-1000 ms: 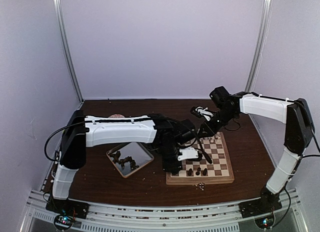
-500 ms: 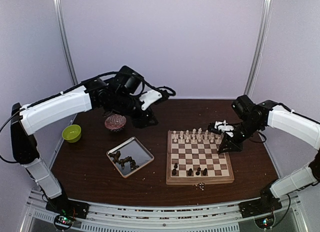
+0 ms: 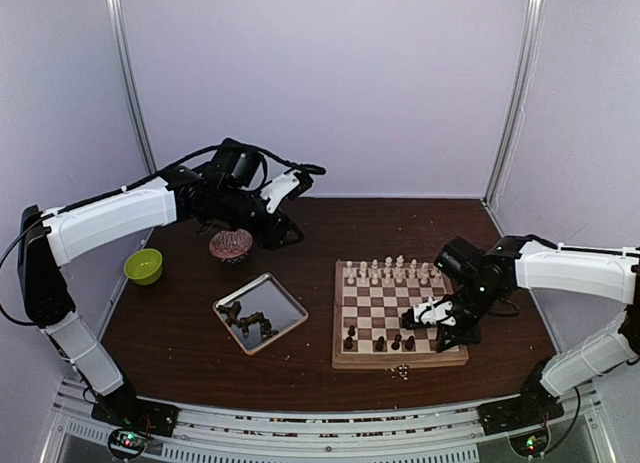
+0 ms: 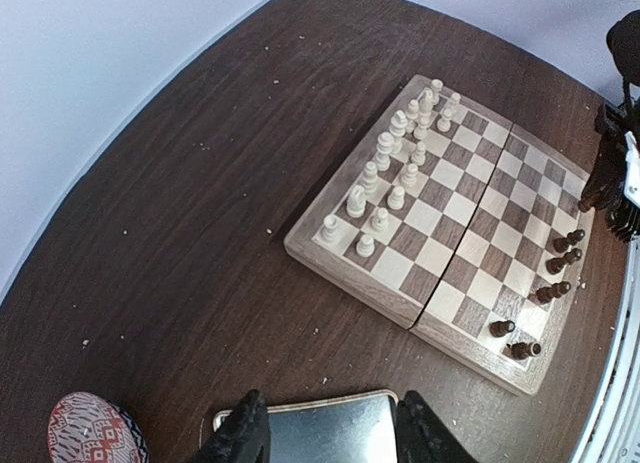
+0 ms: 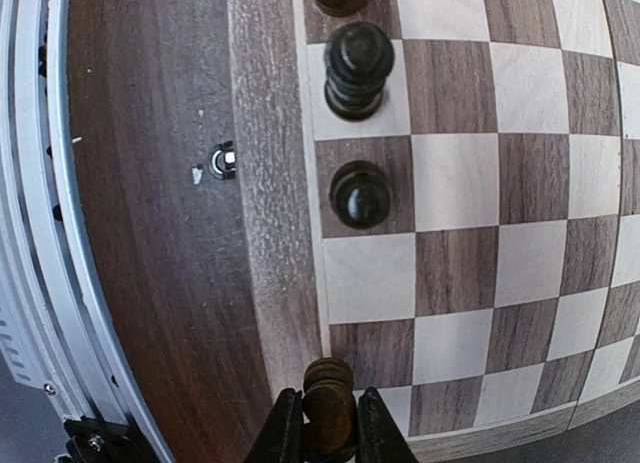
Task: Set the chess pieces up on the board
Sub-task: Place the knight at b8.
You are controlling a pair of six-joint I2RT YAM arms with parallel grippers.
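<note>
Down toward the front has come the right claw (image 5: 330, 431) since half a second ago. It was beside the right end of the pale rows, and now it sits low at the board's 5 o'clock corner. Its own camera shows what the overhead view hides: the fingers (image 5: 285, 428) are pinched tight on a dark piece (image 5: 329, 388), over the outermost squares by the rim. Whether its base touches the wood I can't tell. Four other dark pieces (image 5: 360, 193) stand farther along that same edge row.

From above, the pale pieces (image 3: 388, 273) fill the two rows at 12 o'clock of the board.

The left claw (image 4: 330, 438) has risen away from the board and hangs high at 11 o'clock of the table (image 3: 190, 353). Its camera shows the fingers (image 4: 245, 438) standing apart with nothing between them, over the edge of the metal tray (image 3: 278, 305). Overhead, that tray lies at 9 o'clock of the board with more dark pieces in it. A green bowl (image 3: 143, 266) sits at the table's 9 o'clock edge.
</note>
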